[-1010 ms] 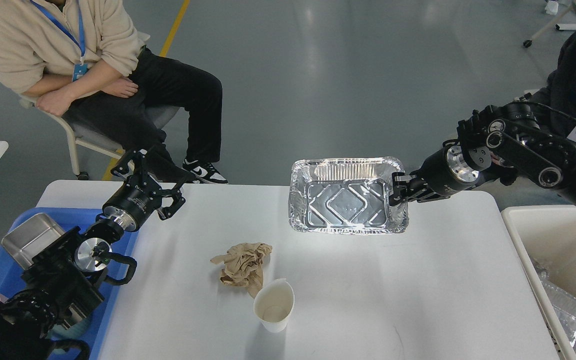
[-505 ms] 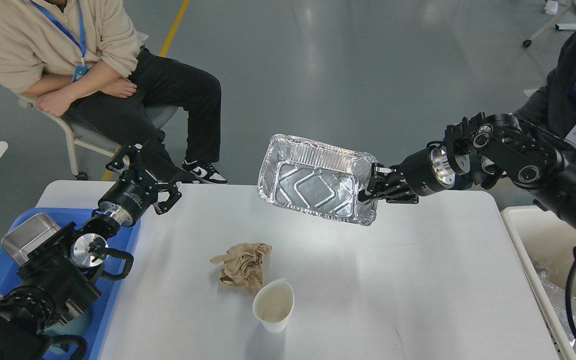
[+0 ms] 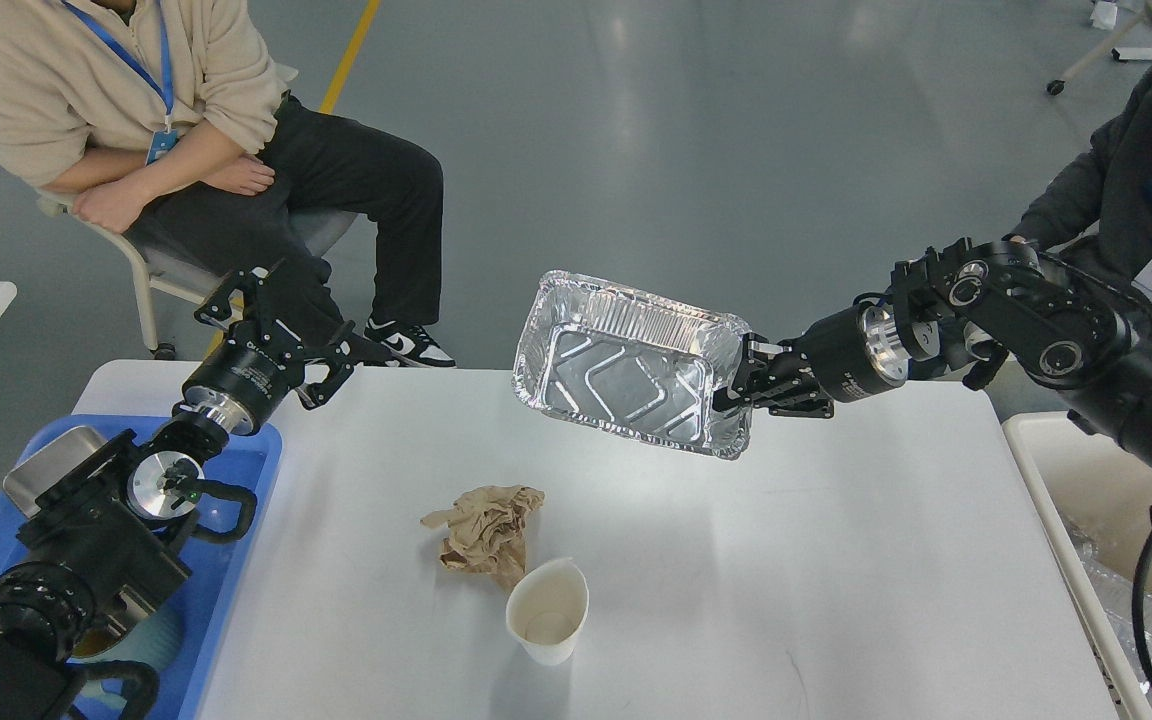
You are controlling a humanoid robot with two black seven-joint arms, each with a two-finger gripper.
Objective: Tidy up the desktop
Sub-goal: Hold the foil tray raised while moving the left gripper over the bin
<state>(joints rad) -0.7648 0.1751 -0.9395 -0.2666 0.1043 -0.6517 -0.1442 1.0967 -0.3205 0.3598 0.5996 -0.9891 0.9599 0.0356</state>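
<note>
Above the far edge of the desktop (image 3: 836, 560): foil tray (image 3: 631, 362), tilted, lifted clear of the surface, clamped at its right rim by the right gripper (image 3: 744, 378). Near the desktop's far left corner: left gripper (image 3: 271, 320), fingers spread, gripping nothing, raised just beyond the blue tray (image 3: 236, 520) that sits along the desktop's left side. Toward the desktop's near middle: crumpled brown paper (image 3: 486, 525), with a white paper cup (image 3: 548, 610) touching it on the near side.

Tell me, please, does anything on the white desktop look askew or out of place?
Yes: a crumpled brown paper wad lies loose mid-desktop beside a squashed white paper cup, its rim bent out of round.
</note>
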